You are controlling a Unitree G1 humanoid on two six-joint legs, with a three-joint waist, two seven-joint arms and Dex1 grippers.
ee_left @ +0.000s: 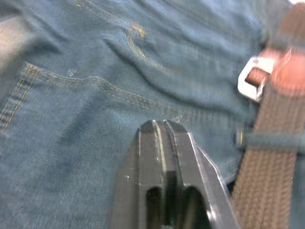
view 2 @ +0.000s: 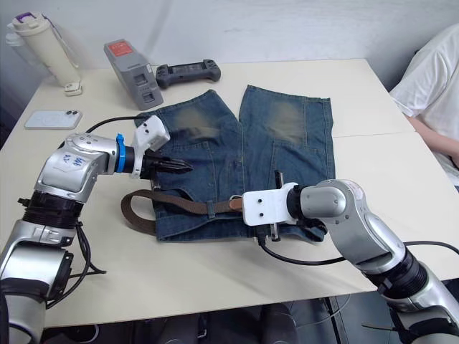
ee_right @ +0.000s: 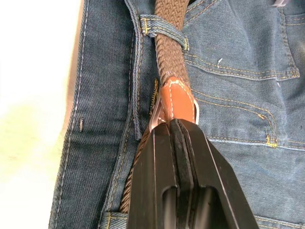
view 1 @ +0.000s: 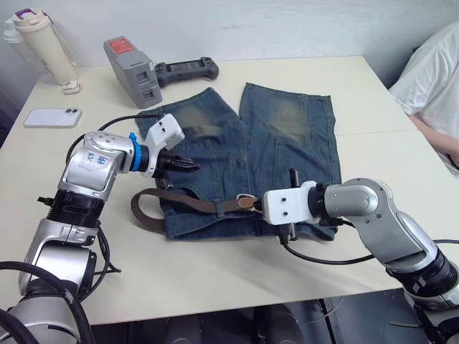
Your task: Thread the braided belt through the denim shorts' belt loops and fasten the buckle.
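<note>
The denim shorts lie flat on the table, waistband toward me. The braided belt runs along the waistband and curls off the shorts' left side in a bend. It passes under a belt loop. My right gripper is shut on the belt's tan leather end, right at the silver buckle near the waistband's middle. My left gripper hovers shut over the left leg, above the belt, holding nothing. The left wrist view shows the buckle beyond its fingertips.
A white phone, a pale bottle, a grey box-shaped device and a black controller sit along the table's far left. A person in white sits at the right edge.
</note>
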